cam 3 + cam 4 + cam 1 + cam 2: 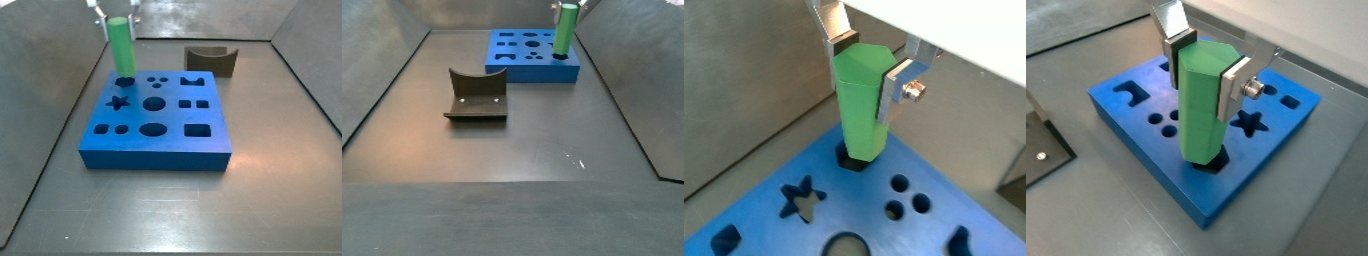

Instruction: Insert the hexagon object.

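1. Your gripper point(871, 62) is clamped on the upper part of the hexagon object point(861, 105); in both wrist views its silver fingers point(1237, 85) press two opposite flat sides of the green peg.
2. Directly below the gripper, the hexagon object point(1204, 105) is held upright with its lower end just above a dark hole at a corner of the blue block point(1166, 165).
3. Around that hole you can see the block's other openings: a star-shaped hole point(802, 198) and round holes point(899, 183) lie just beside the peg's foot.
4. In a side view, the gripper point(107, 14) is at the upper frame edge above the blue block point(158, 152); the dark brown block point(210, 60) lies well apart, beyond the block's far edge.
5. In a side view, the hexagon object point(567, 28) is held just above the blue block point(543, 72); the fixture point(476, 97) lies nearer the camera, well apart from the gripper.
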Controlling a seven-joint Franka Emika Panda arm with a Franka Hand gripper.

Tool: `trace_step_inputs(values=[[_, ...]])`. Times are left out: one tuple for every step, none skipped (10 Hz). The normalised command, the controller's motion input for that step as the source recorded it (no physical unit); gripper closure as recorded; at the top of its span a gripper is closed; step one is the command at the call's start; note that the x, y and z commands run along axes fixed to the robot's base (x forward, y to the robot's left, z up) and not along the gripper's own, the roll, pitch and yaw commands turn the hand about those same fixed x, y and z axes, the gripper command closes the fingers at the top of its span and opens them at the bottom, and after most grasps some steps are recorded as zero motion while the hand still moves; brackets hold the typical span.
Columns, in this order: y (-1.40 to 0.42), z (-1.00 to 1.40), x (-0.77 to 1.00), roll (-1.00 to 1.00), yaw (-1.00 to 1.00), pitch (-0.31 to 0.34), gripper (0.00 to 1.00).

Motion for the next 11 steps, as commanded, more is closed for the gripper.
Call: trace_step_inputs(values=[[-0.06,-0.43,0.0,-0.09,-0.11,-0.003,1.0],[-0.08,-0.37,0.0,-0.05,-0.11,0.0,1.0],[-0.06,-0.29,0.0,-0.05,-0.11,0.0,1.0],[-0.02,-0.28,0.0,-0.07,-0.13,0.0,1.0],[-0.04,-0.34,0.0,-0.09,-0.12,0.0,1.0],[-0.02,-0.47,0.12,-0.11,-0.1,0.0,1.0],[0.0,-0.57,0.08,-0.12,-0.08,-0.021,1.0],[0.0,-0.67,0.0,-0.16,-0.06,-0.081,1.0],[0.0,-0.65,0.0,-0.15,-0.03,-0.087,1.0],[0.0,-0.49,0.0,-0.08,-0.02,-0.041,1.0],[0.0,-0.33,0.0,-0.11,0.0,-0.046,1.0]])
